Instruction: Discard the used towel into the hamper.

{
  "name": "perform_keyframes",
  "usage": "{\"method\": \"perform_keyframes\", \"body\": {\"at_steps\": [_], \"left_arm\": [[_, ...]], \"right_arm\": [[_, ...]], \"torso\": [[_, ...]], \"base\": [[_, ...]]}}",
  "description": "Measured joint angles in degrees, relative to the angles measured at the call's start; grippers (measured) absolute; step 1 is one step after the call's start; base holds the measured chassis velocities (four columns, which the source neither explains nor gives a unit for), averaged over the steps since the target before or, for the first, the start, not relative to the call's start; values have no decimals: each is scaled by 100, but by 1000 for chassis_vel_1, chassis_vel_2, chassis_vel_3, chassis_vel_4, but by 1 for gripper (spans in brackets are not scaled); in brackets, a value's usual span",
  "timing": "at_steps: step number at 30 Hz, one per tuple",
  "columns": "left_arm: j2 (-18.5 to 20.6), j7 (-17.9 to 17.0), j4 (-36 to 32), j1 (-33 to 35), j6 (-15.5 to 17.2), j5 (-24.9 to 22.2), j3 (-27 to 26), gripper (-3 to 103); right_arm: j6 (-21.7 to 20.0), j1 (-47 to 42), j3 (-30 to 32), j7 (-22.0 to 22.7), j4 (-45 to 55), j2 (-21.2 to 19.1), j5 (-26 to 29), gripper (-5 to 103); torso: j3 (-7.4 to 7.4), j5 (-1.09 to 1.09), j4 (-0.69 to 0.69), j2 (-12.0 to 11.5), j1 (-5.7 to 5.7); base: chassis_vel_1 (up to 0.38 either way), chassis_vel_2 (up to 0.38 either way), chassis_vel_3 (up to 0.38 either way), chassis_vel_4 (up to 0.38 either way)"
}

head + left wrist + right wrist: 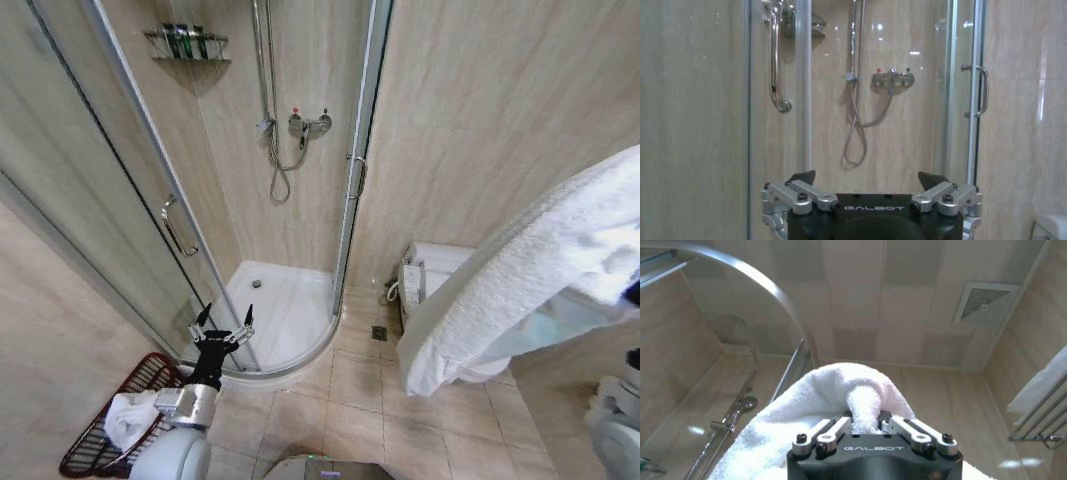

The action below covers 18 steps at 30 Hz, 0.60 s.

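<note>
**White towel held high in a bathroom, hamper low on the floor**

A large white towel (520, 280) is pinched at a fold between the closed fingers of the right gripper (867, 422) and lifted high, so its length hangs clear of the tiled floor (350, 400). The hamper (105, 425), a dark red-brown openwork basket, is seen at the robot's left, beside the shower enclosure (290, 320), with a white cloth (130, 415) already inside. The left gripper (222, 325) is held in front of the shower, fingers spread wide and empty.

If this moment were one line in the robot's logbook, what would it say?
right gripper: shut on white towel, held high | left gripper: open, idle | hamper: already holds a towel
</note>
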Motion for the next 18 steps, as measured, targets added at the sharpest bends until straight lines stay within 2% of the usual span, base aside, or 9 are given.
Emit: {"method": "perform_keyframes", "body": {"at_steps": [8, 18], "left_arm": [[0, 0, 0, 0, 0, 0, 0, 100], [0, 0, 0, 0, 0, 0, 0, 100]], "right_arm": [[3, -2, -2, 0, -6, 17, -6, 14], [27, -10, -92, -2, 2, 58, -70, 14]], "torso": [[146, 0, 0, 266, 118], [165, 0, 0, 297, 132]], "base": [[0, 0, 0, 0], [0, 0, 0, 0]]}}
